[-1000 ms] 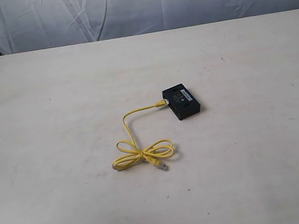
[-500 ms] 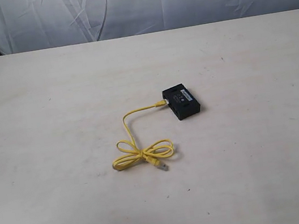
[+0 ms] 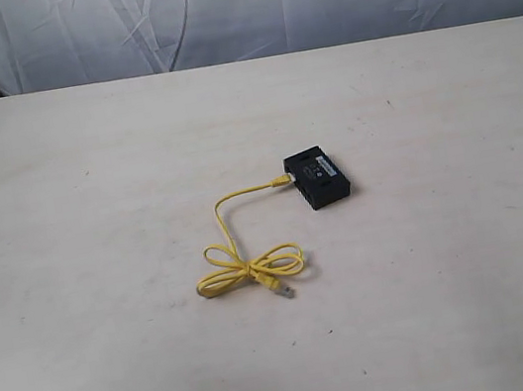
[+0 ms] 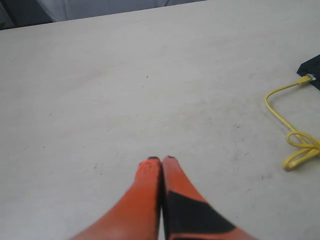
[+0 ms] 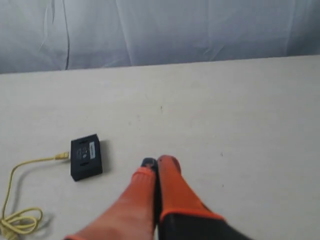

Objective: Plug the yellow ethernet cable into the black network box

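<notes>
Both tools pressed fully together and gripping nothing: left tool [image 4: 161, 159] and right tool [image 5: 156, 162], orange fingers touching along their length, poised over bare bench [image 3: 86, 165]. Well apart from both, black network box [image 3: 318, 179] lying flat on the bench, ahead and off to one side of the right tool, only a corner showing at the far edge of the left wrist view. Yellow ethernet cable [image 3: 236, 250] with one plug at the box's side, seemingly seated in a port, then curving away into a loose loop with the free plug [image 3: 284, 290] resting on the bench, well clear of either tool.
</notes>
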You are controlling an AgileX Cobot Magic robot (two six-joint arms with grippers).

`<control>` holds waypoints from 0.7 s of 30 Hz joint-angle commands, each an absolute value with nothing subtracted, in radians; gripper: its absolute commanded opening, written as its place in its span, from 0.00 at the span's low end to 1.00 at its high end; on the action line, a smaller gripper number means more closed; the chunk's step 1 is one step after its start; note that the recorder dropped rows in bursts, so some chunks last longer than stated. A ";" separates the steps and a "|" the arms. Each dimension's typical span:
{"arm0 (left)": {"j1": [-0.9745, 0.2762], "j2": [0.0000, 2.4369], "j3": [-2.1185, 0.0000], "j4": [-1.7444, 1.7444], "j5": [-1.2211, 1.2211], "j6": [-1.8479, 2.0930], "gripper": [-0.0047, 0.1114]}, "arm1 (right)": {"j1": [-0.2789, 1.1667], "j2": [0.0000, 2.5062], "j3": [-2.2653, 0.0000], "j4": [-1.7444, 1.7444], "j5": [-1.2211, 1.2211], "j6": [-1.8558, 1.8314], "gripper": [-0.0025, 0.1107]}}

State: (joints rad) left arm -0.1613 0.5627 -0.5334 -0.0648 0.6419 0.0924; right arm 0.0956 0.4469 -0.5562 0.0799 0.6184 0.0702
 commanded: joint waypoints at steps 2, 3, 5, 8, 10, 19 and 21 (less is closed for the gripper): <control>-0.160 0.554 -0.526 -0.062 0.629 0.092 0.04 | 0.072 0.330 -0.552 0.098 0.618 0.071 0.01; -0.160 0.554 -0.526 -0.062 0.629 0.092 0.04 | 0.072 0.315 -0.552 0.097 0.618 0.071 0.01; -0.160 0.554 -0.526 -0.062 0.629 0.092 0.04 | 0.072 0.291 -0.552 0.092 0.618 0.071 0.01; -0.160 0.554 -0.526 -0.062 0.629 0.092 0.04 | 0.072 0.274 -0.552 0.092 0.618 0.071 0.01; -0.160 0.554 -0.526 -0.062 0.629 0.092 0.04 | 0.072 0.270 -0.552 0.092 0.618 0.071 0.01; -0.160 0.554 -0.526 -0.062 0.629 0.092 0.04 | 0.096 0.210 -0.534 0.082 0.614 0.071 0.01; -0.160 0.554 -0.526 -0.062 0.629 0.090 0.04 | 0.096 0.182 -0.500 0.077 0.611 0.071 0.01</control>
State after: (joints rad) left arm -0.1613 0.5627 -0.5334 -0.0648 0.6419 0.0924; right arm 0.0933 0.2153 -0.5354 0.0926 0.6204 0.0702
